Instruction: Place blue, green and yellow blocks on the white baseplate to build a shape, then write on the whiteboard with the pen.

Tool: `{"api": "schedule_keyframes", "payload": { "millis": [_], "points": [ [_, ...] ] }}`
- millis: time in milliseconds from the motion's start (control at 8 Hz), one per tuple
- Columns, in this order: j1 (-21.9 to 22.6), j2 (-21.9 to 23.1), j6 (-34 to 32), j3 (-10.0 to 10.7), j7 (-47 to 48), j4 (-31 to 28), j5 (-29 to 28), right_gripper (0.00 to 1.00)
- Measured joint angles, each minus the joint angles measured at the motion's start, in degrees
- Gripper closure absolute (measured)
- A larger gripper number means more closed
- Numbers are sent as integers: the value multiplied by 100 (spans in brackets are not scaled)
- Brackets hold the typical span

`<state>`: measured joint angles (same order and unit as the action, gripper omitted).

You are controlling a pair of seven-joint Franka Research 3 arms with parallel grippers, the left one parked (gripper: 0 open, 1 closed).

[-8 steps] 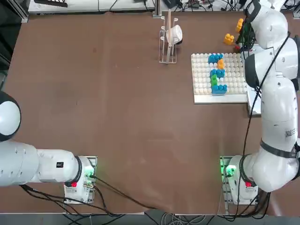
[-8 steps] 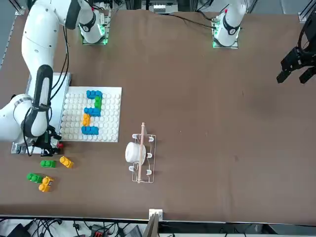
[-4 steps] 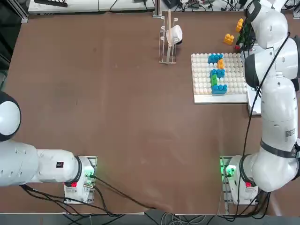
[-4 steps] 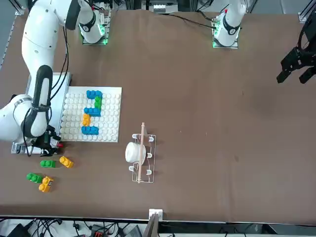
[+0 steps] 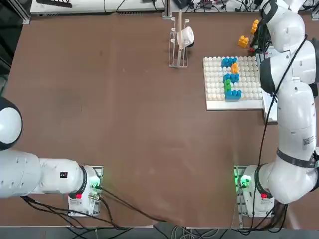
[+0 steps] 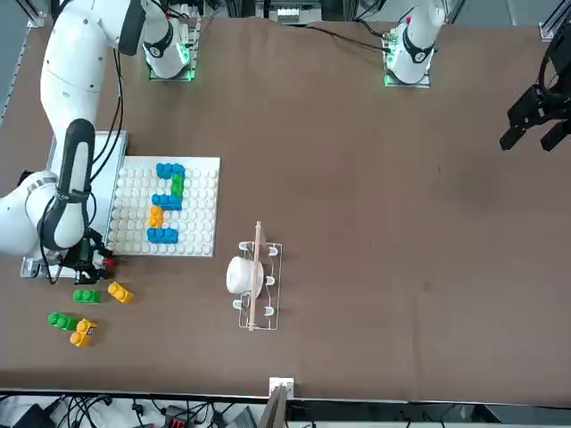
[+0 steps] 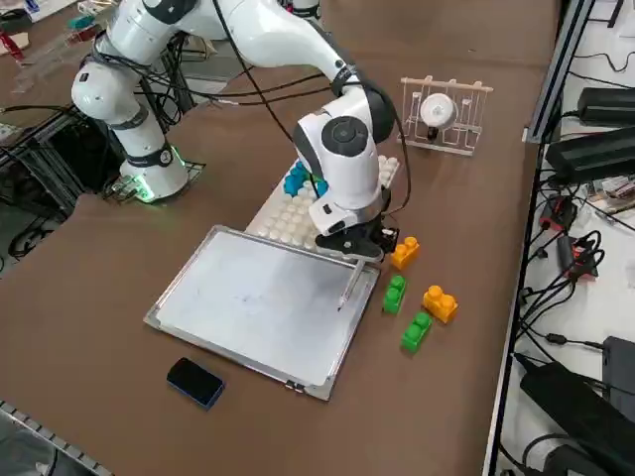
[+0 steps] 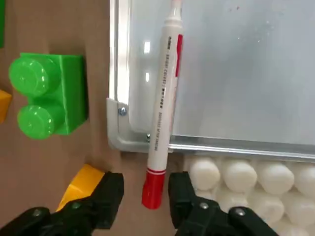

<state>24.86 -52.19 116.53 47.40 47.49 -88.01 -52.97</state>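
Bench [image 5: 124,124], brown, carrying all task items at my right-hand far corner. Whiteboard [image 7: 258,307], silver-framed, lying flat just beside the white baseplate [image 5: 217,89]; the two plates abut along one edge. On the baseplate a column of blue, green and yellow blocks [image 5: 231,77] already stands pressed onto the studs, so I judge the building part done and the writing part in hand. Two spare green blocks [image 8: 47,93] and two yellow blocks [image 8: 81,184] rest on the bench off the board's corner, near my approach path.

Pen [image 8: 165,98], pale barrel with red end, lying across the board's frame near its corner: the barrel runs over the glossy surface, the red end overhangs the frame toward the baseplate. My right gripper [image 8: 145,196] sits low at that corner; my jaws stand apart, one finger either side of the red end, not yet pinching it as far as the wrist view shows.

To do this step well, I judge the grip should land on the barrel above the red end rather than on the very tip, with the fingers square to the barrel so it does not roll or swing. Close gently, lift straight up clear of the frame and the spare blocks, then turn the writing tip down to the board
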Motion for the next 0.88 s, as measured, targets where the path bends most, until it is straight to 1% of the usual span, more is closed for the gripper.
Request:
{"api": "schedule_keyframes", "payload": {
  "millis": [250,500,750,875],
  "points": [
    [-1,-9,0,-4,12,0,-3,42],
    [-10,-29,0,-4,16,0,-5,45],
    [-35,-66,1,-4,18,-1,-6,54],
    [-53,-71,1,-4,17,0,-8,55]
  ]
}}
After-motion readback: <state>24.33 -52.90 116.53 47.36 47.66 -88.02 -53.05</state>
